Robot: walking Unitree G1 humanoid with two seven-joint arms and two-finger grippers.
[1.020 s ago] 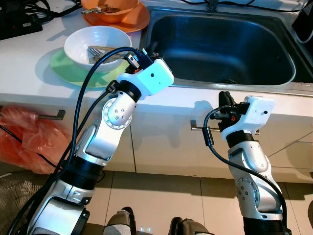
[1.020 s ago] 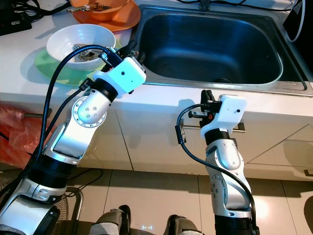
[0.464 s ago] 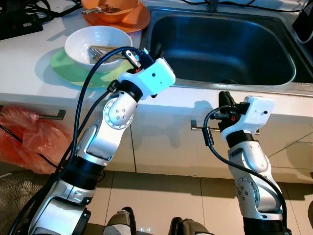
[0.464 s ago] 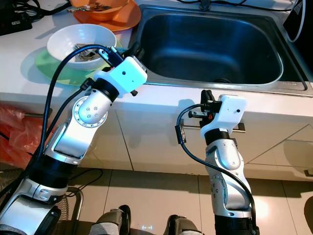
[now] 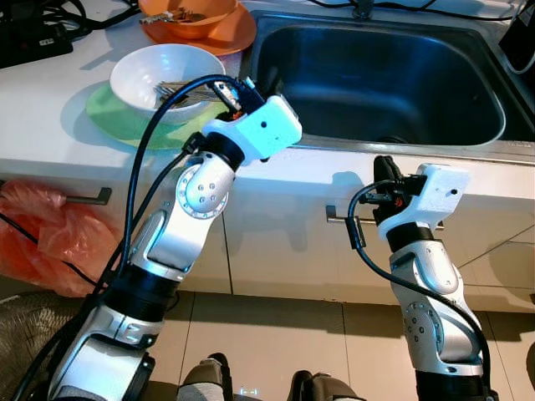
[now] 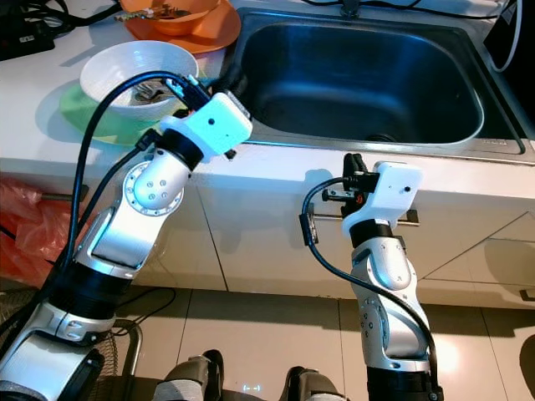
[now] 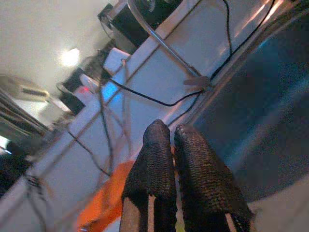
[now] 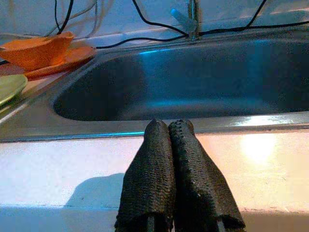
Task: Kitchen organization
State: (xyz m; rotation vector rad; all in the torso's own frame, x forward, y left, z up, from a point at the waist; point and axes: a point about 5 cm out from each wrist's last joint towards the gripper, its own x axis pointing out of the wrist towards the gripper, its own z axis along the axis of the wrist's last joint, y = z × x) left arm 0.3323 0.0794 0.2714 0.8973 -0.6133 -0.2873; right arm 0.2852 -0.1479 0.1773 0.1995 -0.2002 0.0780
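A white bowl [image 5: 155, 68] holding forks [image 5: 177, 87] sits on a green plate [image 5: 113, 115] on the white counter, left of the steel sink [image 5: 376, 83]. Behind it an orange bowl [image 5: 188, 10] rests on an orange plate [image 5: 227, 37]. My left gripper [image 5: 269, 80] is raised over the counter at the sink's left rim, just right of the white bowl, fingers shut with nothing held; the left wrist view shows the pads [image 7: 154, 145] pressed together. My right gripper [image 5: 383, 167] hangs before the counter's front edge below the sink, shut and empty [image 8: 168, 126].
A red plastic bag [image 5: 42, 238] hangs at left from a drawer handle [image 5: 84, 198]. A cabinet handle [image 5: 341, 217] is just behind my right arm. Black cables [image 5: 50, 21] and a dark box sit at the counter's back left. A faucet [image 8: 193, 14] stands behind the sink.
My left gripper has stayed in about the same place, at the sink's left rim. The right arm has stayed still.
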